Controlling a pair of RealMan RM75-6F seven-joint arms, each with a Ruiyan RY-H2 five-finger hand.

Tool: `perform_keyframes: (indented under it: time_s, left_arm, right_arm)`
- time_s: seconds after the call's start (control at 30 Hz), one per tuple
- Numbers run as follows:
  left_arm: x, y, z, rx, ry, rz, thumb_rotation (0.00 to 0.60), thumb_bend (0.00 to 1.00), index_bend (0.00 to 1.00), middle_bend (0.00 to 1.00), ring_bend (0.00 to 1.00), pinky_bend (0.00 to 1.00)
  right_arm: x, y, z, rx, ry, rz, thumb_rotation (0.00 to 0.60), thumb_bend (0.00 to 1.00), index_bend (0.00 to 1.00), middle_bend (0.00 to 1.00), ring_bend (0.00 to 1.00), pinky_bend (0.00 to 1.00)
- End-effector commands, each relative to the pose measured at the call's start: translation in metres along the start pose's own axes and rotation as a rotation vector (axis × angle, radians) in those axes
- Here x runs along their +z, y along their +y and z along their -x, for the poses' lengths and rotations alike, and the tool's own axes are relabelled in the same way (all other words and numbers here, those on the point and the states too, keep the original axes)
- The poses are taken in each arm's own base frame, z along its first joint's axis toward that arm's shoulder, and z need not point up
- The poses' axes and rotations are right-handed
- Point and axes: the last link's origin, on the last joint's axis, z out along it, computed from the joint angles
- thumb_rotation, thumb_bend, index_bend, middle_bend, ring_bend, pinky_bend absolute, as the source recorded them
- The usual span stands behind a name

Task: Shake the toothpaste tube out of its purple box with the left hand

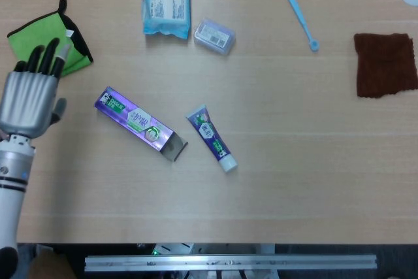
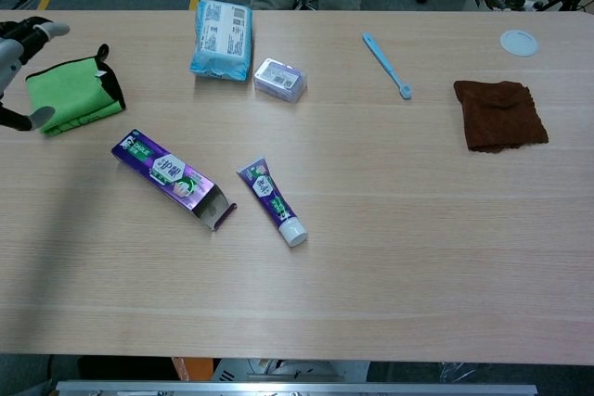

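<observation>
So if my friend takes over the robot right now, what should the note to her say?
Left hand: open, holding nothing, fingers spread, at the table's left edge beside the green cloth.
Right hand: not in view.
Box: lying flat, open flap toward the tube.
Tube: out of the box, lying apart on the table, right of it.
Done: tube is out, box put down.
Left: nothing obvious.

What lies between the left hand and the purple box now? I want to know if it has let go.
Nothing: in the head view only bare table separates the left hand from the purple box, which lies flat, unheld.
</observation>
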Motion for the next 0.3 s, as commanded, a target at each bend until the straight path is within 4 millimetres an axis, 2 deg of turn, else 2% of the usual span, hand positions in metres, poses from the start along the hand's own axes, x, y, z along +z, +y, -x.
perform_keyframes:
  time_s: [0.03, 0.3]
  left_arm:
    - [-0.036, -0.018, -0.002, -0.034, 0.047, -0.05, 0.6, 0.31, 0.0, 0.09, 0.12, 0.35]
    - [-0.075, -0.037, -0.001, -0.111, 0.097, -0.156, 0.6, 0.31, 0.0, 0.12, 0.13, 0.35]
  right_arm:
    - [0.0, 0.0, 0.0, 0.0, 0.0, 0.003, 0.6, 0.26, 0.38, 0.44, 0.43, 0.43]
    - [0.001, 0.0, 0.004, 0.008, -0.009, 0.003, 0.6, 0.26, 0.38, 0.44, 0.43, 0.43]
